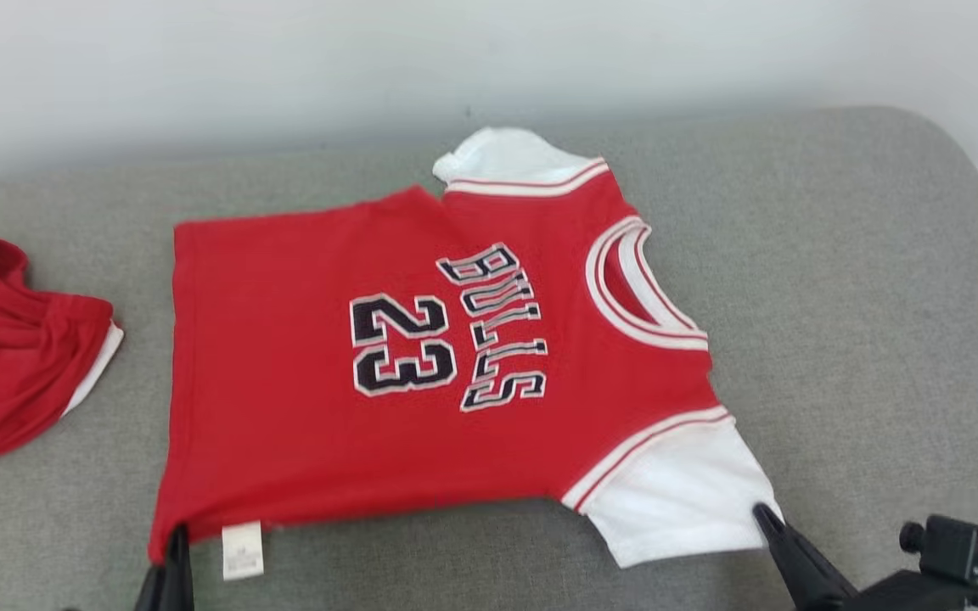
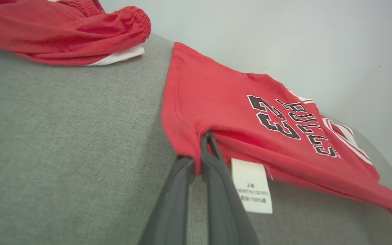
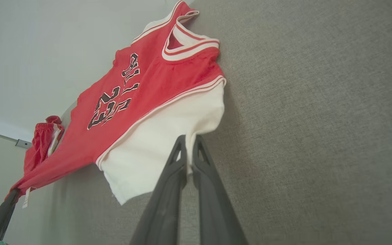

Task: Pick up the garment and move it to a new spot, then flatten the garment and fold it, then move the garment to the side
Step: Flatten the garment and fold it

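Jersey (image 1: 421,356) spread on grey cushion (image 1: 862,339). I have left gripper (image 2: 204,144) pinching hem corner (image 2: 182,136), right gripper (image 3: 189,144) pinching white sleeve (image 3: 162,136). I judge cloth light, limp, sags between grips; corners hold best.

The left gripper (image 1: 175,536) sits near on the left, fingers squeezed tight on a corner of the shirt (image 1: 302,424). The right gripper (image 1: 762,512) sits near on the right, squeezed tight on its sleeve.
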